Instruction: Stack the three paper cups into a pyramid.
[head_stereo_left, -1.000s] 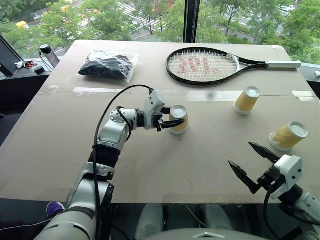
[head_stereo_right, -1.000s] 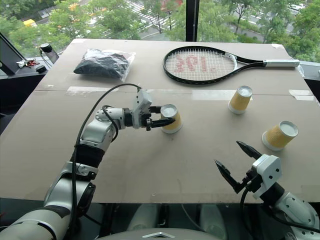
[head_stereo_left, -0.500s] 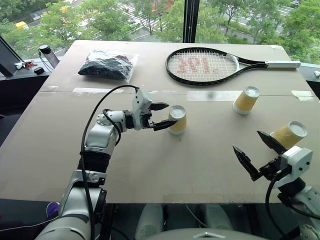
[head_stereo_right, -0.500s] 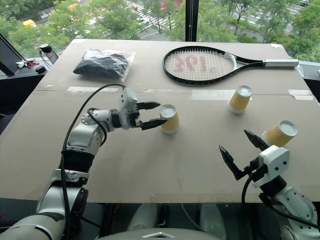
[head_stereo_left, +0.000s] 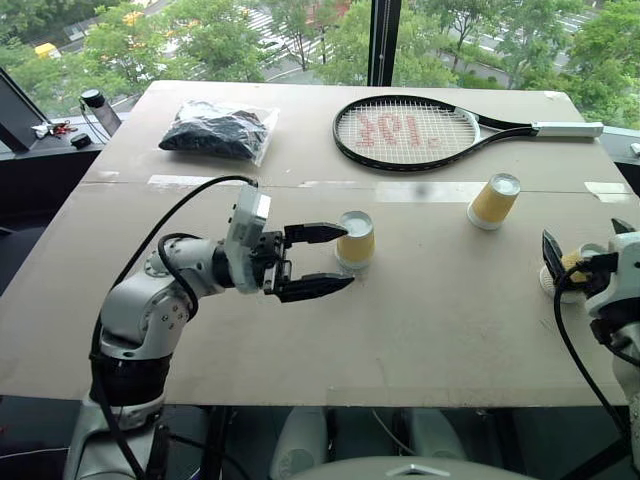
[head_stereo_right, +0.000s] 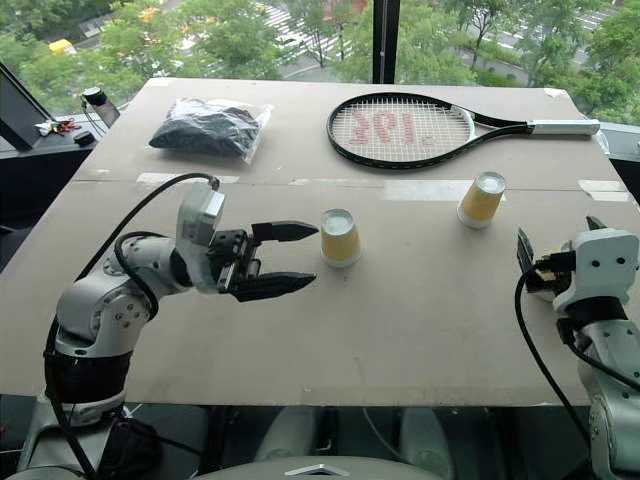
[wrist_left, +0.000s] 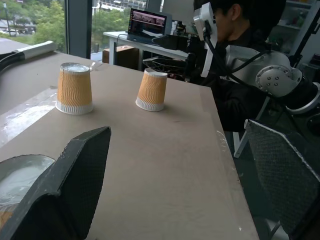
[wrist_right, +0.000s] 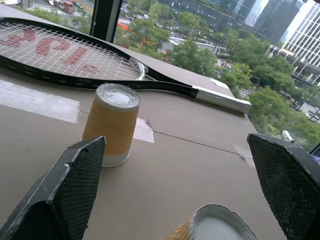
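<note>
Left eye view first: the left claw (head_stereo_left: 325, 259) hangs over the middle of the desk (head_stereo_left: 430, 330), pointing across toward the robot's right, and its two black fingers stand wide apart with nothing between them. Just past the fingertips stands the middle cup (head_stereo_left: 355, 241) — upside down, white base up, clear of the claw, no contact.

Farther to the right and closer to the window, the far cup (head_stereo_left: 494, 201) stands upside down as well, near a strip of clear tape on the desk and well apart from the middle one. At the right edge, the right claw (head_stereo_left: 585, 262) is spread wide — its fingers stand to either side of the near cup (head_stereo_left: 574, 266), which sits between them. Whether either finger touches that cup, I cannot tell.

In the right wrist view the near cup's white end (wrist_right: 217, 227) shows low between the two open fingers, with the far cup (wrist_right: 113, 123) standing beyond it and the tennis racket (wrist_right: 70, 55) lying flat behind.

From the left wrist view, two cups stand side by side across the desk, and a person (wrist_left: 250, 55) in dark clothes sits beyond the desk's edge.

Back along the window side: the tennis racket (head_stereo_left: 420, 132) and a clear bag of something dark (head_stereo_left: 218, 130).
</note>
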